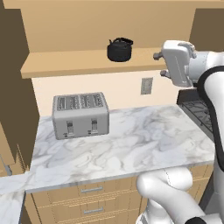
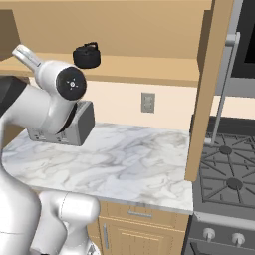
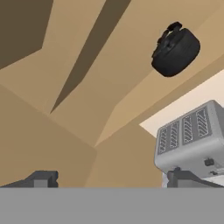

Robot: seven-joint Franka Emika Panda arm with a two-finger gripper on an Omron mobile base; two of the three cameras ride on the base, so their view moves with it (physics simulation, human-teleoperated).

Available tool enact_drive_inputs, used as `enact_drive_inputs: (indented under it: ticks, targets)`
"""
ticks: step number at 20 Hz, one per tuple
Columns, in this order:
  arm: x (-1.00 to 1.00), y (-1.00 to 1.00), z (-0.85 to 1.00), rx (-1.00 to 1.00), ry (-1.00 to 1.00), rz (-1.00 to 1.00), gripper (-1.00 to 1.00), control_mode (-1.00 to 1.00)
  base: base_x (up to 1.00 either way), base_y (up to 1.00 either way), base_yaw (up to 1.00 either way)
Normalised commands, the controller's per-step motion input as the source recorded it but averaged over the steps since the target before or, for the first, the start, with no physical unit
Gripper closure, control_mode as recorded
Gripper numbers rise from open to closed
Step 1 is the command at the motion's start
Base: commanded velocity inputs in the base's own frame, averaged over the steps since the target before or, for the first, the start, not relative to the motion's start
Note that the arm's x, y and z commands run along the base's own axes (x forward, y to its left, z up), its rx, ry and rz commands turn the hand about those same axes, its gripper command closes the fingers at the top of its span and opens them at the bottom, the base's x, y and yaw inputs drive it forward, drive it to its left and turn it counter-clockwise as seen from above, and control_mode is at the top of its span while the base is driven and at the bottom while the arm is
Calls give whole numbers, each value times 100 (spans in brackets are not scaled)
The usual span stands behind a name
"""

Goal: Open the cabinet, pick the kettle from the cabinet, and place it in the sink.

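Note:
The cabinet point(image 1: 87, 61) stands open, its tan shelf bare except for the kettle point(image 1: 119, 50), a small squat black pot with an arched handle. The kettle point(image 2: 86, 55) sits upright near the shelf's middle. One open door point(image 2: 209, 89) with a long silver handle juts out beside the stove. My gripper point(image 1: 159, 64) hovers at shelf height, to the right of the kettle and apart from it, fingers pointing left. In the hand view the kettle point(image 3: 176, 51) lies far ahead, and the gripper point(image 3: 114, 179) is open with nothing between its fingers. The sink is out of view.
A silver four-slot toaster point(image 1: 81, 114) stands on the marble counter point(image 1: 140, 144) below the shelf. A wall outlet point(image 1: 147, 85) is to the right of it. A black stove point(image 2: 224, 169) adjoins the counter on the right. Drawers point(image 1: 92, 190) run under the counter.

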Motion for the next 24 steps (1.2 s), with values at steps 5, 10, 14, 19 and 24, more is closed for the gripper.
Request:
enact_drive_inputs:
  ticks: [5,10,14,19,24]
  targets:
    - [20,-33,0,-1,0,0,-100,-100,0,0,0]
    - [29,-16,0,-4,0,-2,-100,-100,0,0,0]
    - [36,-12,0,0,0,-1,-100,-100,0,0,0]
    - [38,-5,0,0,-2,0,-100,-100,0,0,0]
    - [37,-5,0,0,-2,0,-100,-100,0,0,0]
